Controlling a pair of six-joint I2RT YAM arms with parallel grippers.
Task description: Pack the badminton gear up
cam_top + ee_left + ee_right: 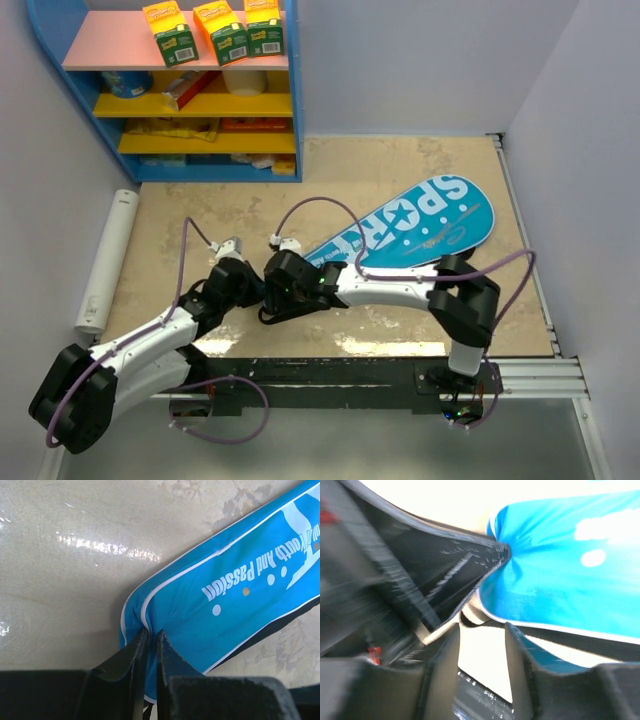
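long blue racket-shaped bag (430, 220) lay stretching far-rightward | left gripper (151, 631) pinched its narrow end | right gripper (482, 630) parted alongside

We log bag (240, 595): blue synthetic cloth, slight sheen, puckered at tip; white piping on edge, white print lying flat. Tabletop (75, 580): beige stone-look, smooth, glossy, throws lamp glare. Left end effector (151, 632): fingers (132, 665) black matt plastic, fine layered ridges. Right end effector (482, 635): black, dull; too blurred for us to judge texture. Arm shells (390, 288): white plastic, smooth, semi-gloss. Shelf boxes (228, 30): printed cardboard.
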